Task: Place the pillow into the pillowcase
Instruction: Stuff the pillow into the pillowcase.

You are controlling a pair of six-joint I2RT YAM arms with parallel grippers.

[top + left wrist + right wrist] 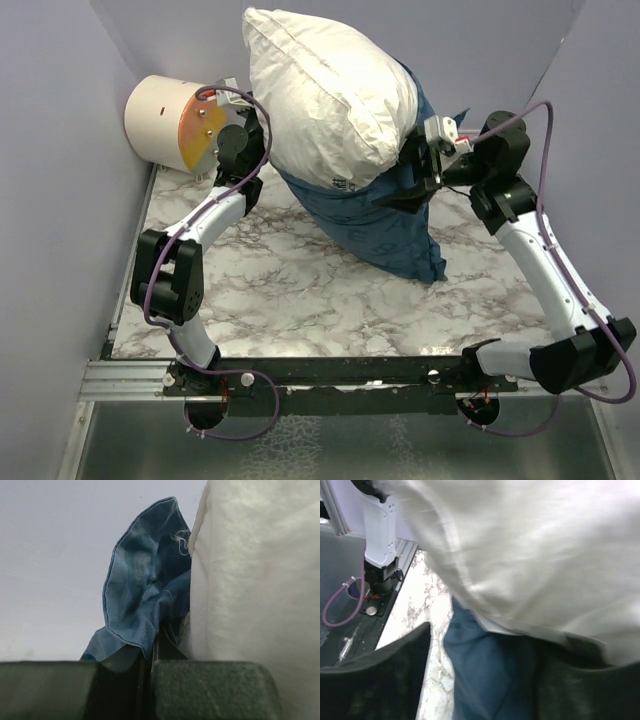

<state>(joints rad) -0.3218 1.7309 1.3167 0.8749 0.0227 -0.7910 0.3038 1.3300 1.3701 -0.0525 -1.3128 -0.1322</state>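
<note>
Your pillow (325,95) stands raised above the marble table (300,290), its lower end sunk into the mouth of the pillowcase (385,225), which hangs beneath it and trails down toward 5 o'clock until its corner rests on the tabletop. Seen from overhead, your left gripper (258,140) sits at 9 o'clock of the pillow, pressed against its side; your right gripper (425,165) sits at 3 o'clock, right at the line where white stuffing meets blue cloth. In the left wrist view, your left gripper's (150,667) jaws are drawn nearly together with a blue hem of the pillowcase (145,590) pinched in the narrow slit, and the pillow (255,590) touches just to the right of it. In the right wrist view, your right gripper (480,675) has its jaws parted, blue pillowcase (480,665) lying between them and the pillow (530,550) bulging overhead; the picture is blurred, so you probably have cloth caught there, but I cannot tell whether the grip is firm. Count one pillow, one pillowcase, two arms, and one cream cylinder (170,122) with an orange face at 10 o'clock by the wall.
</note>
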